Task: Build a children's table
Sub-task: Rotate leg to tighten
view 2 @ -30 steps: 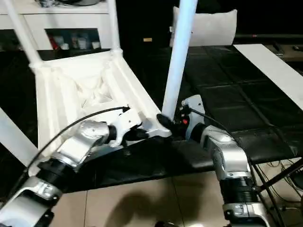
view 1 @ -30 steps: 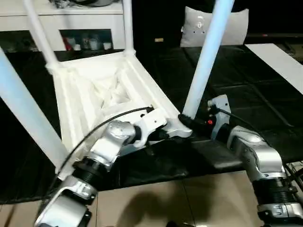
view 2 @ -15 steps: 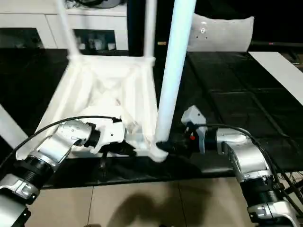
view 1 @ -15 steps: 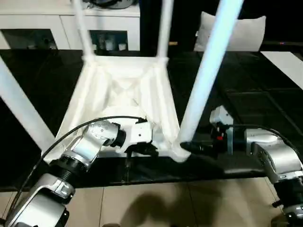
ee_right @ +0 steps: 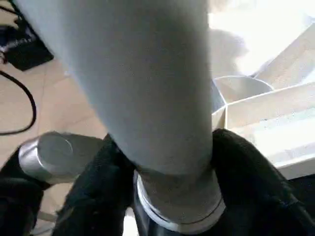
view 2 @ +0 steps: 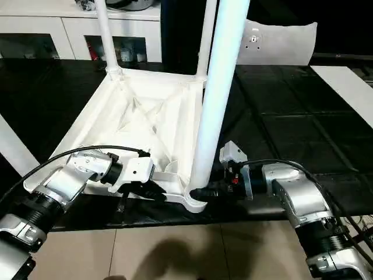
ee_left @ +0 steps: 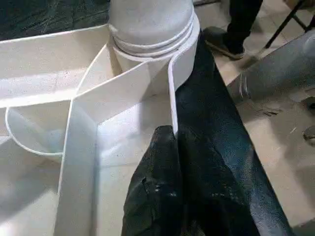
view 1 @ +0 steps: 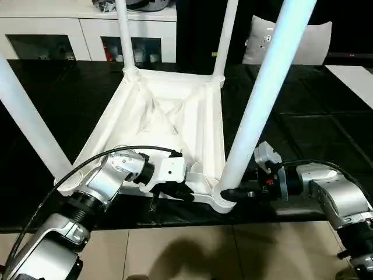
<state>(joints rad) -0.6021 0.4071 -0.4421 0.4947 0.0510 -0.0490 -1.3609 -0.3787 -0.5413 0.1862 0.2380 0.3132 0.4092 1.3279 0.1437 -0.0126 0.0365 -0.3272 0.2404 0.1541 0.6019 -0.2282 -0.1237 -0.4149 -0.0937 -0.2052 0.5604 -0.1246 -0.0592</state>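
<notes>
Tabletop (view 1: 169, 116) now squared to view. Left claw (view 1: 182, 192) closed on its near rim; right claw (view 1: 228, 193) clasps the near leg (view 1: 256, 111) base.

From here the children's table (view 1: 169, 111) is white all over, its underside patterned with ribs that cross in an X. The nearest leg (view 1: 262, 99) looks a pale bluish white. The left claw (view 1: 178, 191) at 7 o'clock and the right claw (view 1: 230, 193) at 5 o'clock are both black, on silver forearms (view 1: 111, 178), with a red spot (view 1: 268, 181) by the right wrist. The tabletop (view 1: 303, 134) is black, quilted in squares. I see beige tiles on the floor (view 1: 192, 251). The cabinet (view 1: 58, 26) at 11 o'clock is white, the cushion (view 1: 291, 41) at 1 o'clock grey.
</notes>
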